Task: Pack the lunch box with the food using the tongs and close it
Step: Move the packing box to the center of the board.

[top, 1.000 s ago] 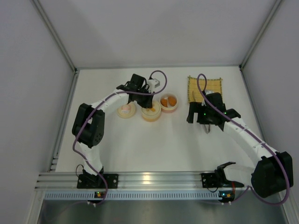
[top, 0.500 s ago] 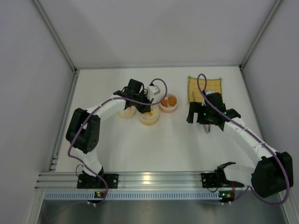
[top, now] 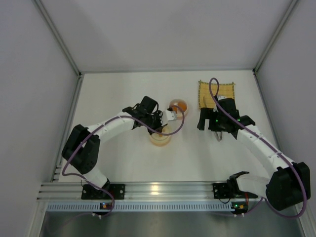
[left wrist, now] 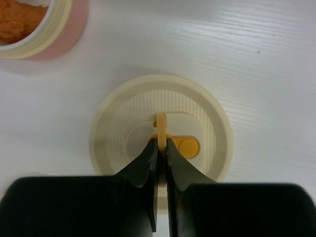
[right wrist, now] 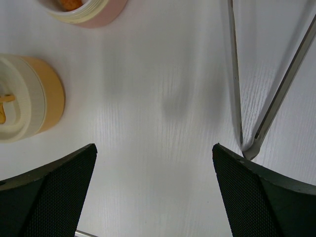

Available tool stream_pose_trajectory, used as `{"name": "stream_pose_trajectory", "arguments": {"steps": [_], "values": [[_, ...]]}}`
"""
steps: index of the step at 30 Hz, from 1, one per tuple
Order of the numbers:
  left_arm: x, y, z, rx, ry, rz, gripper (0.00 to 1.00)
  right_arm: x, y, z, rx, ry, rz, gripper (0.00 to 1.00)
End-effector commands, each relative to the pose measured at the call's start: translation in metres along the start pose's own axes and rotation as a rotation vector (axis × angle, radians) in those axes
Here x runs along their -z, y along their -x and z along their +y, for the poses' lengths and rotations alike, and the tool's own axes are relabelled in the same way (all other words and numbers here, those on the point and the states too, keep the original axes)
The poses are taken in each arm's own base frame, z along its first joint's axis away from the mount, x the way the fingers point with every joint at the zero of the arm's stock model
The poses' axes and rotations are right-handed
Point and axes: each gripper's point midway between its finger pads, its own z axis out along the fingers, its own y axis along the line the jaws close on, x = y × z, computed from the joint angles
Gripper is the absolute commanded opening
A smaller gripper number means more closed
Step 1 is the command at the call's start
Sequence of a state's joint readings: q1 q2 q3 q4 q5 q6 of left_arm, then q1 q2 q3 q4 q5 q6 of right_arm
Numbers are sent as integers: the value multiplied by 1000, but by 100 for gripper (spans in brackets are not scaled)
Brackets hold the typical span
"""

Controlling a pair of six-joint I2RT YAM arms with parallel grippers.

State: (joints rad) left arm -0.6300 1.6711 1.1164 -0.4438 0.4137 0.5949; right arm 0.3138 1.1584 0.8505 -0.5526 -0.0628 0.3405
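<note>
The lunch box's yellow bowl stands near the table's middle with a cream top lying over it. My left gripper is shut on the thin upright handle of that top. From the right wrist, bowl and top show as one stack. A pink bowl holding orange food sits just behind. My right gripper hangs open over bare table. The silver tongs lie flat beside its right finger, their joint toward me.
A yellow woven mat lies at the back right, partly under the right arm's purple cable. White walls close the table on three sides, and a metal rail runs along the near edge.
My left gripper has swung toward the front. The yellow bowl now shows nearer the front with the cream top on it. The right arm has not moved.
</note>
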Motion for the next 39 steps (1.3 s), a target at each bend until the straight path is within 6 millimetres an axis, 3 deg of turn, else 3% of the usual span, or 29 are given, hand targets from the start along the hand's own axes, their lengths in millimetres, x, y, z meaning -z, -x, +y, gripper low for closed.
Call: {"name": "stream_pose_trajectory", "arguments": {"steps": [1, 7, 14, 17, 19, 22, 23, 26, 29, 37, 39], "values": [[22, -138, -121, 173, -412, 512, 0, 12, 16, 2, -4, 17, -56, 99], [38, -149, -149, 31, -465, 554, 0, 12, 16, 3, -3, 19, -57, 99], [47, -140, -189, -95, -549, 552, 0, 12, 17, 4, -6, 25, -58, 99], [48, -142, -196, -135, -559, 567, 3, 13, 17, 3, -3, 21, -60, 100], [49, -143, -197, -132, -574, 580, 6, 14, 17, 3, 0, 17, -58, 99], [48, -141, -196, -132, -576, 582, 20, 14, 17, 4, -2, 20, -58, 99], [48, -139, -195, -135, -572, 575, 27, 14, 17, 3, -4, 19, -57, 99], [49, -124, -188, -160, -541, 540, 37, 15, 18, 5, -1, 26, -61, 99], [53, -111, -183, -175, -518, 518, 39, 14, 18, 5, 0, 28, -56, 99], [64, -48, -161, -224, -395, 373, 51, 12, 18, 8, -4, 45, -53, 99], [65, -40, -156, -226, -365, 355, 52, 13, 20, 10, -3, 50, -58, 99]]}}
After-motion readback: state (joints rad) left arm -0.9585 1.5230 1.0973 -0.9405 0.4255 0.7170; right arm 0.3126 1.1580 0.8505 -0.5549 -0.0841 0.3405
